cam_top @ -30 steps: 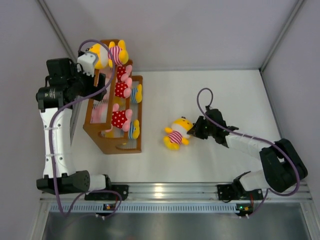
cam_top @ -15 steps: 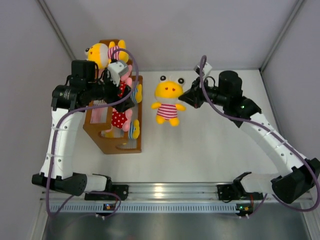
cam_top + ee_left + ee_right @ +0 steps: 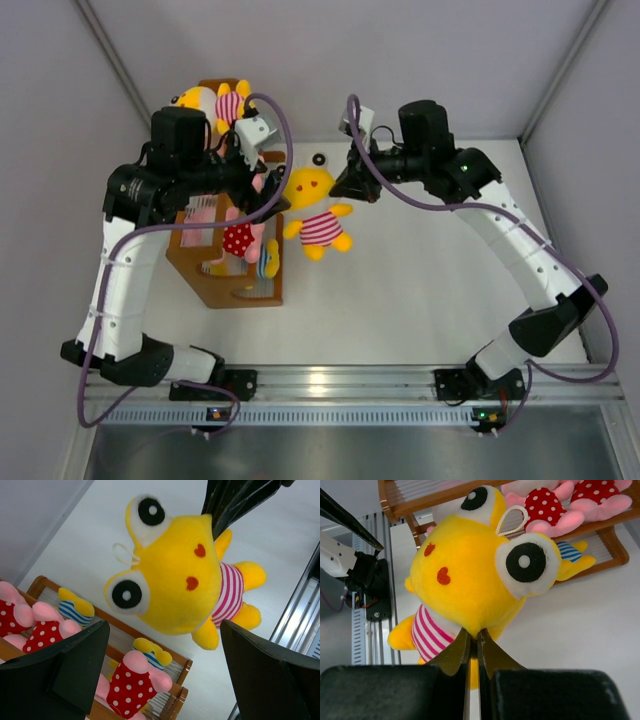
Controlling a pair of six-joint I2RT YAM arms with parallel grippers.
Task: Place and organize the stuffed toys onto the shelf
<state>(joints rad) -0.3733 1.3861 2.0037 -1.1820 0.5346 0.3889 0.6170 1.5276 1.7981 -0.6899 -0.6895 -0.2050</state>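
My right gripper (image 3: 345, 187) is shut on the head of a yellow-headed stuffed toy in a pink-and-white striped outfit (image 3: 316, 207) and holds it in the air beside the shelf (image 3: 222, 285). In the right wrist view the jaws (image 3: 474, 636) pinch the toy (image 3: 465, 575) from below. My left gripper (image 3: 270, 200) is open and empty, over the shelf's right edge, facing the toy. In the left wrist view the toy (image 3: 175, 580) hangs between and beyond its open fingers (image 3: 60, 672). Red dotted toys (image 3: 239, 239) and striped ones (image 3: 226, 104) sit on the shelf.
The brown stepped shelf stands at the table's left, its long side running front to back. A blue-striped toy (image 3: 268, 258) lies on its lowest step. White table (image 3: 420, 290) spreads to the right. Grey walls close the back and sides.
My right gripper lifted the pink-striped yellow toy off the table and carried it left towards the shelf. My left gripper swung from the shelf's far end towards the toy, staying open.
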